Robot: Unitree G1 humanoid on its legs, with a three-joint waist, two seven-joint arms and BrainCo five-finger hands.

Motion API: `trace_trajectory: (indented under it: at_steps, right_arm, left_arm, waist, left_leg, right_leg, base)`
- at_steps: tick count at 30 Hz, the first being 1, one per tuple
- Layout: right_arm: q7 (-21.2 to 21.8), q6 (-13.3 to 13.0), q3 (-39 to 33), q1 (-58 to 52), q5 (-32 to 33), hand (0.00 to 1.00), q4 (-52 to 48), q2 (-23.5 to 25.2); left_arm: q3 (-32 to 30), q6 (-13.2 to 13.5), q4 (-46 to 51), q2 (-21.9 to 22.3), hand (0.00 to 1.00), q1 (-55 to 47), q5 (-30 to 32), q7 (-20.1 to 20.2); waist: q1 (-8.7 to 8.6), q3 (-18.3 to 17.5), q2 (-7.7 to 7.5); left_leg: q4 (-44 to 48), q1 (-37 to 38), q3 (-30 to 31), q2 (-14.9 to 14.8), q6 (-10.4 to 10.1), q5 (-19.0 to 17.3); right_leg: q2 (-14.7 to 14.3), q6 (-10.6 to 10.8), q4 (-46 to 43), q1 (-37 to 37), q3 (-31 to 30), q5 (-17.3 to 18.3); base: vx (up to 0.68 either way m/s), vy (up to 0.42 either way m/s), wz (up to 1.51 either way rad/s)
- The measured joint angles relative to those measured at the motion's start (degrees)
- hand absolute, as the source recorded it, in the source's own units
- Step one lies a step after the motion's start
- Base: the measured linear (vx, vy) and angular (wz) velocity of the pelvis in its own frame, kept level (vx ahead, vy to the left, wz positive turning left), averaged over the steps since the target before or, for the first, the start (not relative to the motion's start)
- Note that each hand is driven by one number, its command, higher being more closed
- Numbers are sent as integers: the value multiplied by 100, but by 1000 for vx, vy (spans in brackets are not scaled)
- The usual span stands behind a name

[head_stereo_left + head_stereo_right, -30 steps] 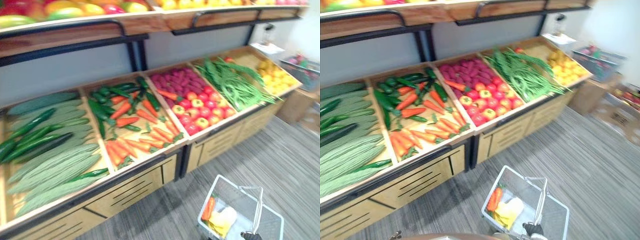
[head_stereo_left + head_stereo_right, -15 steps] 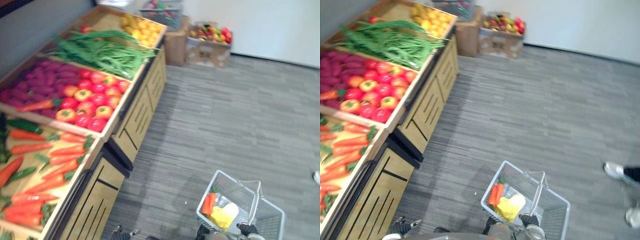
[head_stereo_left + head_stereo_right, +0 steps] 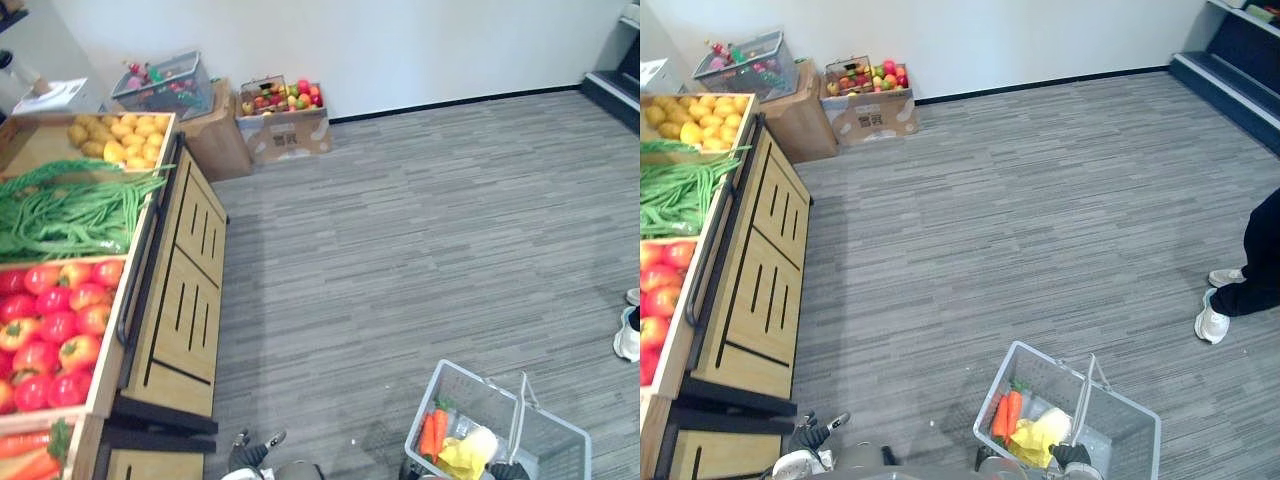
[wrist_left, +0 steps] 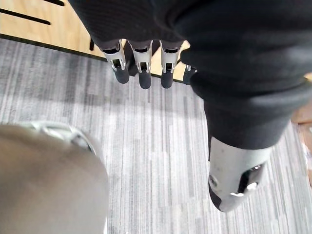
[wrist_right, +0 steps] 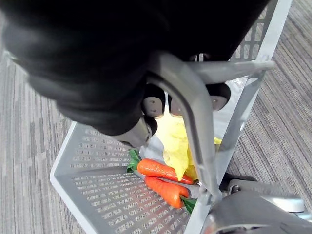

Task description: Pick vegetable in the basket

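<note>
Grey perforated plastic shopping basket (image 5: 92,190) hangs from the robot's right hand (image 5: 155,105), whose dark-tipped fingers are curled round the basket's grey swing handle (image 5: 187,112) and grip it. Directly below those fingers, inside the basket, lie two orange carrots with green tops (image 5: 161,170), side by side and touching. A soft pale-yellow vegetable (image 5: 178,141) rests just above them, between the carrots and the fingertips; what kind it is cannot be told. So the task's vegetables are already in the basket.

The left hand (image 4: 141,53) hangs empty over grey striped carpet, its fingers straight and relaxed. Beyond their tips is the light wooden front of a produce stand (image 3: 185,290), which carries long green beans (image 3: 70,210) and red tomatoes (image 3: 50,320). A person's white shoe (image 3: 1212,322) stands well away, on the right fingers' side.

The step appears to be carrying. A firm hooked grip and a level wrist should stop the basket tipping and the carrots sliding. The free left hand is the one to reach for any further vegetable.
</note>
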State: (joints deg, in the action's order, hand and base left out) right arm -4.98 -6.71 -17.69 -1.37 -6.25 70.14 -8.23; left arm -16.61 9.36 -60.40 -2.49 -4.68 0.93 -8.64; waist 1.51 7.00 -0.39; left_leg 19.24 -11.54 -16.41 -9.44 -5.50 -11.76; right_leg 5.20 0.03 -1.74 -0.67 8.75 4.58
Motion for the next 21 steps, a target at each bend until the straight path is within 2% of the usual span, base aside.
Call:
trace_trajectory:
  at_steps: [1,2,3,4,6,8,10,12,13,15,16,17,18,19,21]
  right_arm:
    - [-6,-12,-1,-14,1,100,-1,-4]
    - [-14,-26,3,-41,0,100,-36,-28]
    - [-26,-25,27,-85,0,100,-117,-54]
    - [-40,-40,116,-146,0,100,-300,50]
    - [-113,-109,251,-202,0,100,-458,146]
    - [-117,-111,416,-201,-9,100,-526,202]
    - [-97,-111,470,-204,-7,100,-587,316]
    - [-68,-122,443,-211,-4,100,-617,484]
    - [-26,-155,418,-213,-3,100,-623,548]
    - [28,-208,224,-22,1,100,-632,526]
    - [31,-216,223,18,-1,100,-635,503]
    - [40,-254,211,18,-15,100,-626,479]
    - [47,-285,199,7,-57,100,-620,491]
    - [68,-287,219,7,-64,100,-607,530]
    - [68,-279,218,69,-63,100,-607,584]
  left_arm:
    - [-1,6,-6,19,0,-6,-1,1]
    - [-35,7,-17,62,0,-12,-8,8]
    - [-91,7,-19,120,0,-32,-9,9]
    - [-190,3,-7,124,0,-30,-15,9]
    - [-234,12,62,100,0,-7,-20,9]
    - [-290,5,174,98,0,-17,-8,2]
    - [-288,6,172,93,0,-17,25,2]
    - [-214,5,112,16,0,-14,51,9]
    - [-150,1,89,7,0,-15,54,13]
    - [-79,-1,48,1,0,-15,177,13]
    - [23,-2,48,-35,0,-17,213,16]
    - [237,-3,45,-139,0,-20,270,23]
    - [352,-2,31,-208,0,-51,293,37]
    - [385,-2,-4,-241,0,-59,399,39]
    - [373,-1,-3,-244,0,-68,425,41]
  waist:
    - [4,-4,42]
    - [41,22,144]
    - [63,7,193]
    - [45,-31,170]
    - [36,21,23]
    - [164,-12,-111]
    - [280,-66,-178]
    - [290,-130,-222]
    - [292,-155,-213]
    - [330,-173,-167]
    - [314,-170,-180]
    - [243,-160,-224]
    - [180,-174,-264]
    - [151,-206,-314]
    - [166,-205,-291]
  left_leg:
    - [-452,-34,244,100,-18,140]
    - [-1078,-36,665,197,-95,548]
    - [-1130,10,773,263,-78,887]
    - [-1106,-21,741,373,14,928]
    - [-1122,-21,641,531,138,857]
    - [-1098,78,410,636,321,753]
    - [-1099,230,183,658,425,646]
    - [-1108,367,74,685,442,499]
    - [-1126,476,-42,646,442,398]
    - [-1241,784,-218,586,464,345]
    - [-1269,895,-214,604,494,327]
    - [-1303,1104,-158,668,597,257]
    - [-1311,1219,-94,699,653,203]
    - [-1322,1344,-4,691,650,179]
    - [-1317,1391,124,578,648,180]
  right_leg:
    - [-1,48,3,7,-32,11]
    - [-35,161,8,58,-121,54]
    - [-35,235,76,129,-154,64]
    - [54,313,185,226,-130,18]
    - [266,406,133,185,-115,29]
    - [392,511,110,195,-164,60]
    - [470,618,67,199,-235,24]
    - [502,675,-110,129,-318,51]
    - [495,720,-498,-45,-355,81]
    - [500,744,-1892,-674,-441,136]
    - [550,743,-2367,-845,-423,135]
    - [724,742,-3179,-1049,-295,139]
    - [849,751,-3554,-1121,-173,184]
    - [954,597,-3749,-1135,68,316]
    - [930,509,-3578,-1267,446,577]
  base:
    - [84,258,-58]
    - [153,266,-44]
    - [257,306,-33]
    - [258,241,-8]
    - [240,215,7]
    - [210,143,-25]
    - [256,80,-54]
    - [242,61,-54]
    - [232,78,-64]
    - [217,97,-62]
    - [212,99,-6]
    - [283,86,31]
    - [262,41,55]
    - [264,-13,51]
    - [217,-87,34]
